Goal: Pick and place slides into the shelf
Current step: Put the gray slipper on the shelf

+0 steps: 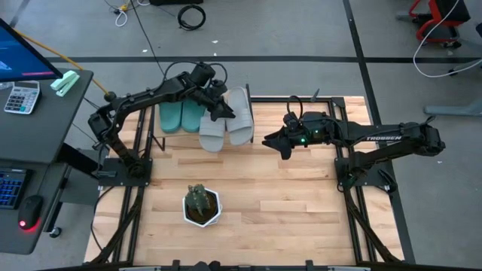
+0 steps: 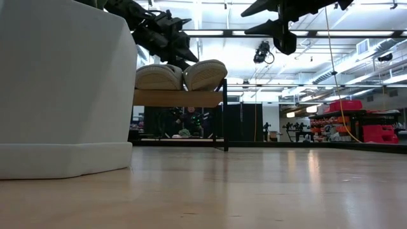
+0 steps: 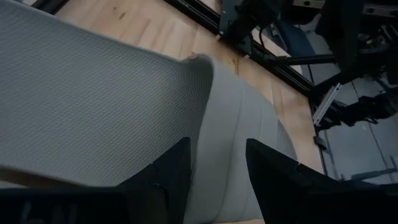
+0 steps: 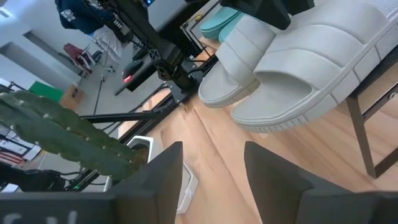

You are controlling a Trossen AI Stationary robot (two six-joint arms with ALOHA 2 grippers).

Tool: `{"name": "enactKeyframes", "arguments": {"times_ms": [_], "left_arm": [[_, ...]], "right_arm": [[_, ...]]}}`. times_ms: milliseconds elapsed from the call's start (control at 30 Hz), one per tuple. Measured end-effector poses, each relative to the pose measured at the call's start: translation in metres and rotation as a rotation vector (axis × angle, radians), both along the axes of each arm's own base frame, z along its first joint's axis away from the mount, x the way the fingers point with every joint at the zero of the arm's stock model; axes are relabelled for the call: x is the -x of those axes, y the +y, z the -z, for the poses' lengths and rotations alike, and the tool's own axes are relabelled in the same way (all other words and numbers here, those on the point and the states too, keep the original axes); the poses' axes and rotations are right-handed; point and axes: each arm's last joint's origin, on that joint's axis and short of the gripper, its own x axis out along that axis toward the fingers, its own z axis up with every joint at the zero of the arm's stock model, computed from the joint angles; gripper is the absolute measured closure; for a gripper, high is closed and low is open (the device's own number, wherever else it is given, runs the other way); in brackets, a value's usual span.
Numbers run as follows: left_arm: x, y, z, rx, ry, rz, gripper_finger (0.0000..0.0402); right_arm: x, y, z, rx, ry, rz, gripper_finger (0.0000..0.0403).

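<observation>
Two teal slides (image 1: 175,117) and two light grey slides (image 1: 212,129) (image 1: 239,120) lie side by side, soles down, on the shelf's wooden top board (image 2: 178,98) at the table's far left. The grey pair's near ends stick out over the board's front edge. My left gripper (image 1: 226,111) is open just above the grey slides, its fingers (image 3: 171,177) close over one slide's wide strap (image 3: 230,124). My right gripper (image 1: 269,141) hangs open in the air to the right of the shelf, with nothing between its fingers (image 4: 211,146). My left gripper stands open right over a grey slide's strap (image 3: 227,155), slanting down from the table's left. I cannot tell whether its fingers touch the strap. The slide lies flat on the shelf.
A small cactus in a white pot (image 1: 201,203) stands near the table's front edge, left of the middle, and fills the low view's left side (image 2: 63,89). Bare wooden tabletop (image 1: 294,196) lies between the pot, the shelf and the right arm.
</observation>
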Motion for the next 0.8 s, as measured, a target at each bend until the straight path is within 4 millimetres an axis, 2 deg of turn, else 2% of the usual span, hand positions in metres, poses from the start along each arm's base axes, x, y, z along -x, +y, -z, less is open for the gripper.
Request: {"name": "enactKeyframes", "arguments": {"times_ms": [133, 300, 333, 800], "left_arm": [[0.0000, 0.0001, 0.0001, -0.018, -0.001, 0.006, 0.0276], [0.0003, 0.0010, 0.0003, -0.053, 0.001, 0.006, 0.0376], [0.0005, 0.0014, 0.0003, -0.054, 0.001, 0.003, 0.0386], [-0.0014, 0.0052, -0.0066, -0.117, -0.046, -0.002, 0.0395]], "right_arm": [[0.0000, -0.0001, 0.0000, -0.002, 0.000, 0.004, 0.0237], [0.0001, -0.0007, 0.0001, 0.004, 0.002, 0.023, 0.0253], [0.0001, -0.0007, 0.0001, 0.005, 0.002, 0.025, 0.0256], [0.0001, -0.0008, 0.0001, 0.004, 0.001, 0.026, 0.0277]]}}
